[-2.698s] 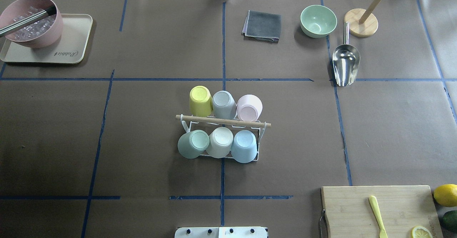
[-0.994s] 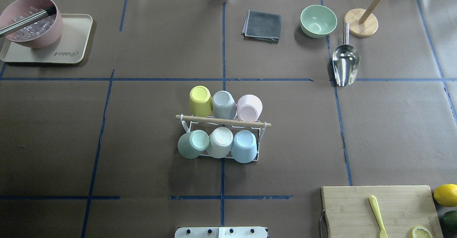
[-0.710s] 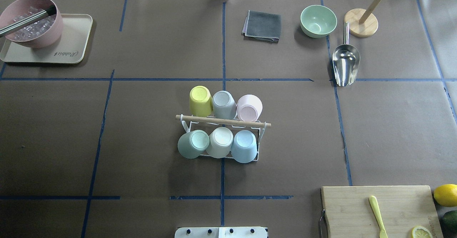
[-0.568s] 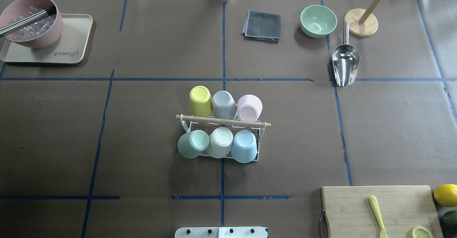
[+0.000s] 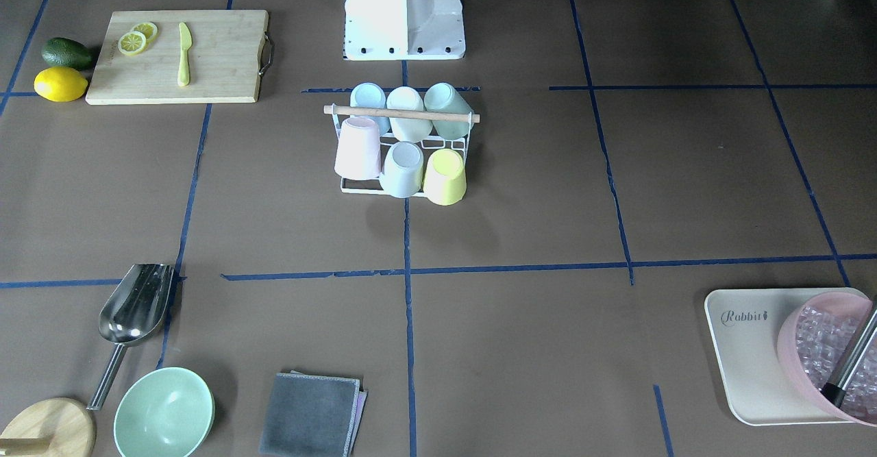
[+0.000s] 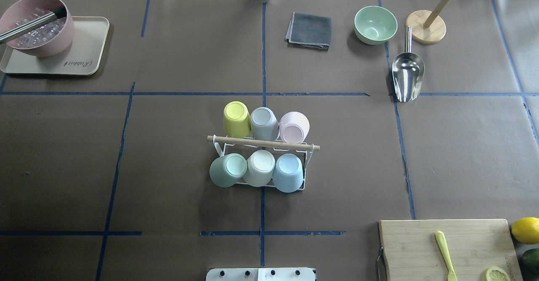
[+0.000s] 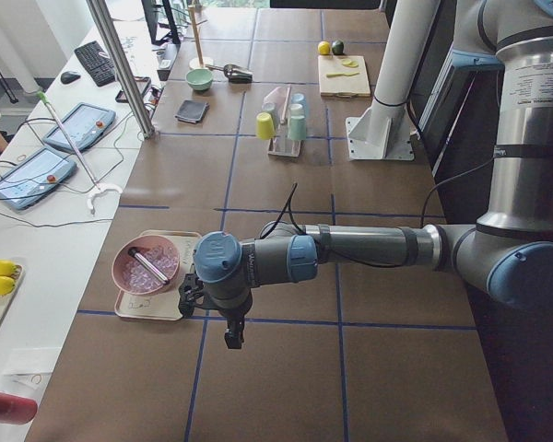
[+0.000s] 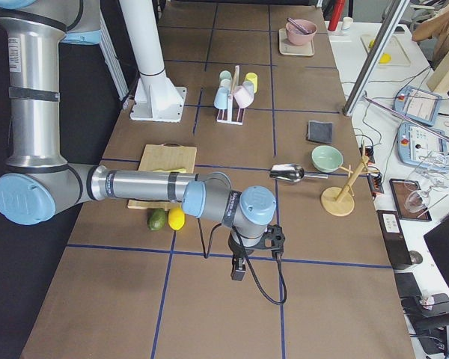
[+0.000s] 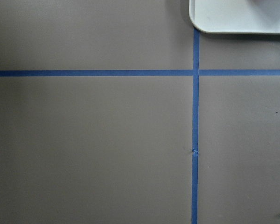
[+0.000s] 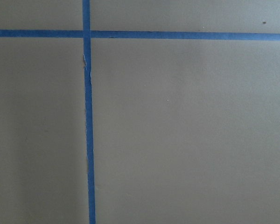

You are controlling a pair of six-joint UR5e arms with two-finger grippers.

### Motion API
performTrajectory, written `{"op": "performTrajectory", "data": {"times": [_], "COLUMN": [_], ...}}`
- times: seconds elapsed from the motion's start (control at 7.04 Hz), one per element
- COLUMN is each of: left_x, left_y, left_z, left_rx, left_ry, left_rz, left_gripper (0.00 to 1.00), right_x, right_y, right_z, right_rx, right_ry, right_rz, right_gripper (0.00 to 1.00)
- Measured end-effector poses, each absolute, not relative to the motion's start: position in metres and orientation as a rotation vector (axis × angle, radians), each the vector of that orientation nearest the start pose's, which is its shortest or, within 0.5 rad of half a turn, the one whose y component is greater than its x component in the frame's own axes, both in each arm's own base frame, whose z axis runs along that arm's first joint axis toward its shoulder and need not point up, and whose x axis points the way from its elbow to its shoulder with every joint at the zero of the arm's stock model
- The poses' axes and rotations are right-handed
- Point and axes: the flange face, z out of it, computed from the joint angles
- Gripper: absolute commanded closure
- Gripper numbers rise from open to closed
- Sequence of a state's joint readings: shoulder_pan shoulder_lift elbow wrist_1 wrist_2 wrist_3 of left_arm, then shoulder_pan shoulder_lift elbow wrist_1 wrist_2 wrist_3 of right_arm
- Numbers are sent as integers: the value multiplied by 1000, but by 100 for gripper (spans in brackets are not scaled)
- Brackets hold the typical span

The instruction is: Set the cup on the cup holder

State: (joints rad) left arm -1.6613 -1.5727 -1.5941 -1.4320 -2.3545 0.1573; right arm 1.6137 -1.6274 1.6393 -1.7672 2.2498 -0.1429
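A: Where's the cup holder [image 6: 263, 143]?
B: Middle of the worktop [image 6: 168, 167], six cups [image 6: 260, 168] upturned on it.
A: Anything gripped?
B: The left claw [image 7: 232, 339] and right claw [image 8: 238, 271] hang over the worktop's ends, well away; open or closed, I cannot tell.

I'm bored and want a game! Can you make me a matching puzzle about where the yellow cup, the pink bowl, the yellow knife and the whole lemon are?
Things:
1. yellow cup
2. pink bowl
3. yellow knife
4. whole lemon

Places:
A. on the beige tray
B. beside the avocado
C. upside down on the cup holder
D. on the wooden cutting board

Pairs: 1-C, 2-A, 3-D, 4-B
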Motion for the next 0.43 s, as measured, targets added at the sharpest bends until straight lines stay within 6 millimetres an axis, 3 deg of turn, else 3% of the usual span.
{"op": "performTrajectory", "data": {"times": [0.43], "left_x": [-107], "left_y": [-478], "left_z": [651], "left_rx": [9], "left_ry": [790], "left_rz": [28], "left_gripper": [0], "right_x": [90], "right_y": [-449], "right_z": [676], "right_rx": [-112], "right_ry": [-691], "right_rz": [-33], "right_gripper": [0]}}
